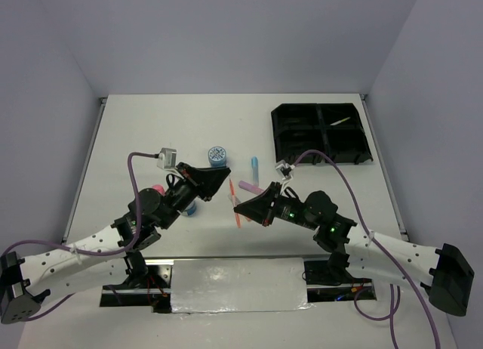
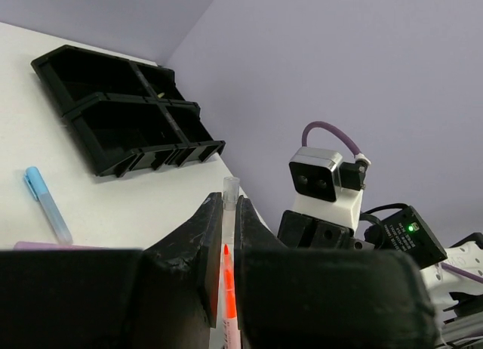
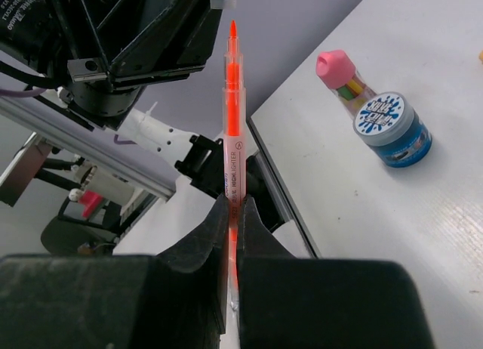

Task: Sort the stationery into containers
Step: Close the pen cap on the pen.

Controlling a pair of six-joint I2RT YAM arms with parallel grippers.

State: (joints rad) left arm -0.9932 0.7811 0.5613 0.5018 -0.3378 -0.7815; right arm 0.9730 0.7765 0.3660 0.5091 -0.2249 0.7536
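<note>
From overhead, both arms meet over the middle of the white tabletop [image 1: 136, 130]. The left pincer [image 1: 226, 175] and right pincer [image 1: 238, 207] face each other, with the slim orange pen [image 1: 232, 190] running between them. Just right of them a light blue pen [image 1: 256, 168] and a purple pen [image 1: 251, 187] lie flat. The far blue tub [image 1: 217, 154], round with a patterned lid, stands beyond the left pincer. The near blue tub [image 1: 189, 208] and the pink-capped bottle [image 1: 156, 189] peek out from under the left arm. At far right is the black tray [image 1: 321, 106], rectangular glossy plastic in four compartments, with a pale yellow pen [image 1: 339, 122] in its far right one. Over to the left wrist: the matte black fingers [image 2: 189, 243] are clenched on a clear cap [image 2: 230, 189], a small see-through tube. The orange tip sits right at its lower end, and I cannot tell whether it is inside. Behind stands the right arm's boxy white camera [image 2: 317, 179] with its purple cable [image 2: 332, 131]. Now the right wrist: this pincer is clamped tight on the orange pen's translucent barrel, which stands upright with a printed label showing. Its pointed tip is bare just under the cap. On the tabletop to the right, the bottle and the near tub stand close together.
</note>
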